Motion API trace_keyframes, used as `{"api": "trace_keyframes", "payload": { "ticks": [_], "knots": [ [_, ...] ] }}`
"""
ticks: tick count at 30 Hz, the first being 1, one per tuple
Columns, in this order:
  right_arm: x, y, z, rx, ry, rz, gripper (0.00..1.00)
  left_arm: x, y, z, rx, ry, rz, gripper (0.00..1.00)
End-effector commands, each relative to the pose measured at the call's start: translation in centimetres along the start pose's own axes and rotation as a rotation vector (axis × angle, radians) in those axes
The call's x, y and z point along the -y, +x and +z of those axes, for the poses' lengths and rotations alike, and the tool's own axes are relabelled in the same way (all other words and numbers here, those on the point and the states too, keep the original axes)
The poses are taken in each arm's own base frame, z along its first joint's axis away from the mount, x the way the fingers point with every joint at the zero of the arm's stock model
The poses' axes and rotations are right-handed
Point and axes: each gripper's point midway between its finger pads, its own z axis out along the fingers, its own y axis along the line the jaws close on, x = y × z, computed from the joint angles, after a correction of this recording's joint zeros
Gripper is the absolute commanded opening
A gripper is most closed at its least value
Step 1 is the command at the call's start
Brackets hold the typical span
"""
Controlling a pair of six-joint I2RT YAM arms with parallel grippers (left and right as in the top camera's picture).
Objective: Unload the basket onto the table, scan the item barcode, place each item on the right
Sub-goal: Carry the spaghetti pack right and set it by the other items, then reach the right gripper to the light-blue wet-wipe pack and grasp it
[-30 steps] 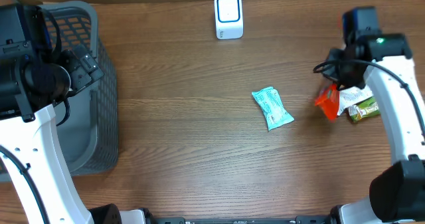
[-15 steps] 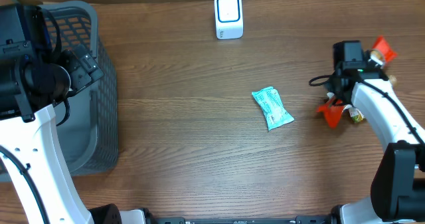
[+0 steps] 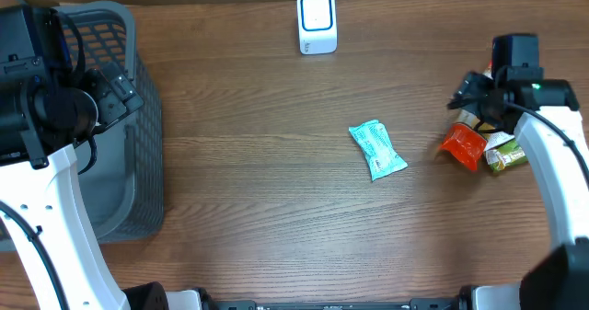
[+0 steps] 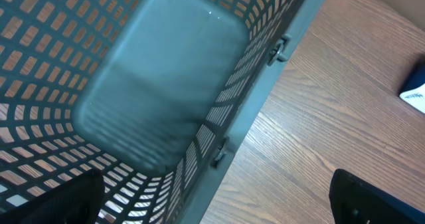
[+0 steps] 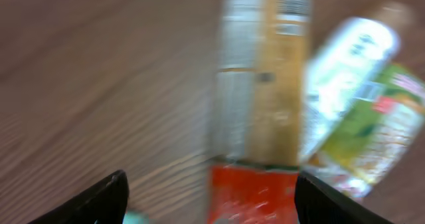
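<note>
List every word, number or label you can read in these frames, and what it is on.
No text is readable in any view.
Teal plastic packet: print too small.
Orange-and-red foil pouch: label and barcode blurred.
Green-labelled plastic bottle: print blurred.
White box-shaped scanner: no legible marking.

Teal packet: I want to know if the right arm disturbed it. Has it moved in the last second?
No. The teal packet lies at the same spot and angle below the white scanner as before.
</note>
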Motion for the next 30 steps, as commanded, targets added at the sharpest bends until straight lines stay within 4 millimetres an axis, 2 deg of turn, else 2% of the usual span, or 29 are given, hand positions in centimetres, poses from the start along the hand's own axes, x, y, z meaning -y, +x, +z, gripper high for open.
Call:
{"api": "trace_keyframes", "payload": {
  "ticks": [1,4,6,9,16,19,23,30],
  "knots": [
    [-5.0,2.1,-2.1,-0.078,-0.237,-0.119,0.80,-0.3,-0.2,0.1,0.004,-0.016,0.007,0.99],
    [-5.5,4.7,-0.4,-0.166,-0.234,-0.150,0.79,-0.3,-0.2,0.1,0.004,-0.016,0.007,0.99],
    [-5.5,6.7,1.4,-0.222,-0.218,-0.184,0.74,-0.3,-0.2,0.1,0.004,-0.016,0.007,1.00],
    [-5.5,10.0,5.0,-0.307,-0.189,-0.218,0.53,-0.3,-0.2,0.1,0.004,-0.016,0.007,1.00],
    [-4.9,13.5,9.8,-0.409,-0.128,-0.252,0.40,-0.3,-0.2,0.1,0.004,-0.016,0.007,1.00],
    [-5.9,15.3,9.5,-0.482,-0.181,-0.270,0.36,-0.3,-0.2,0.1,0.004,-0.016,0.007,1.00],
    [-8.2,18.4,7.9,-0.582,-0.279,-0.335,0.37,-0.3,-0.2,0.1,0.004,-0.016,0.007,1.00],
    [-11.4,24.4,5.2,-0.681,-0.323,-0.524,0.38,-0.3,-0.2,0.1,0.004,-0.016,0.007,1.00]
  ]
}}
